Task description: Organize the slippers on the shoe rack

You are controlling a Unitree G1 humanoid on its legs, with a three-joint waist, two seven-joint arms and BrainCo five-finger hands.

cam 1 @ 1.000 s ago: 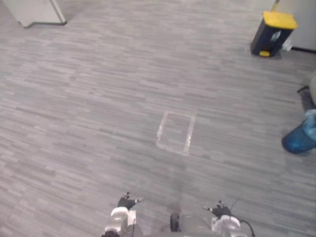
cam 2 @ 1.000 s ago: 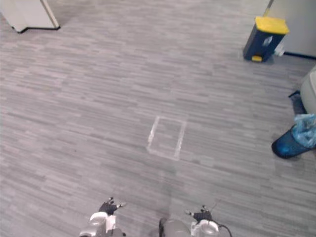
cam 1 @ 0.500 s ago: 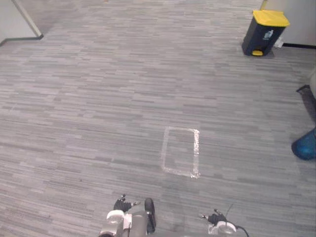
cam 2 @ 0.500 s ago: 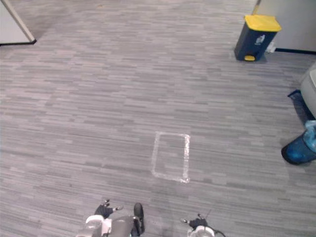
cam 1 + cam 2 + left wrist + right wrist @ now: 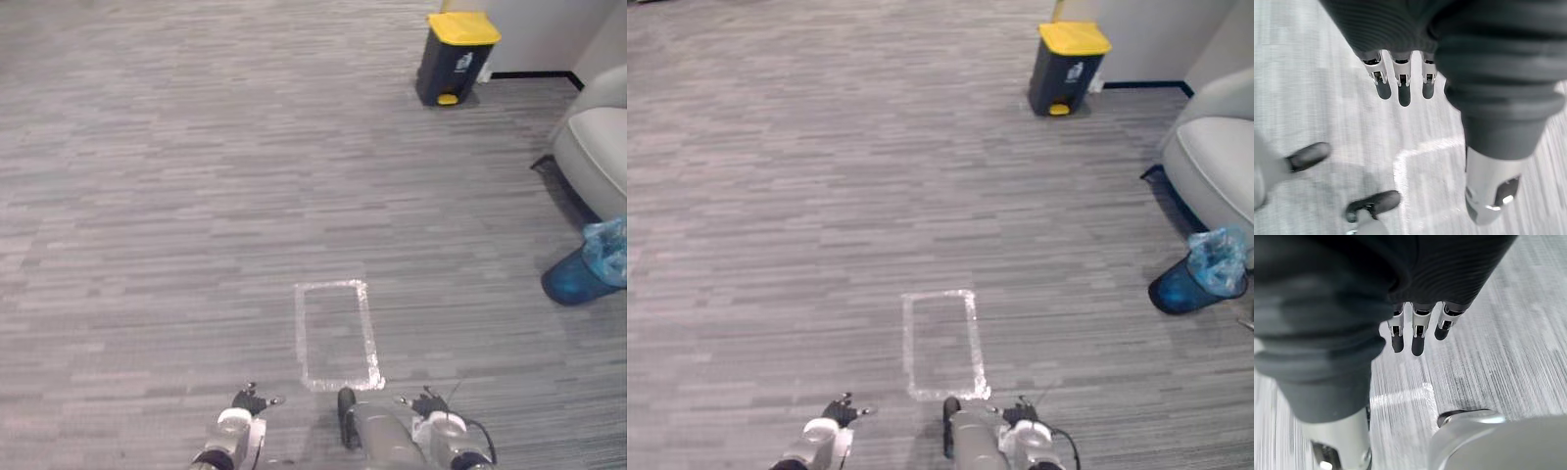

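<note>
grey seat (image 5: 1215, 162) cut off by the right edge; blue bin (image 5: 573, 284) clipped there in left eye view.

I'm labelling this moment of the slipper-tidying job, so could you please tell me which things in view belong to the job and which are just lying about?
Belonging to the job: left hand and right hand, both with fingers straight and holding nothing.

Just lying about: taped rectangle, yellow-lidded bin, grey armchair, blue container with a crumpled bag.
</note>
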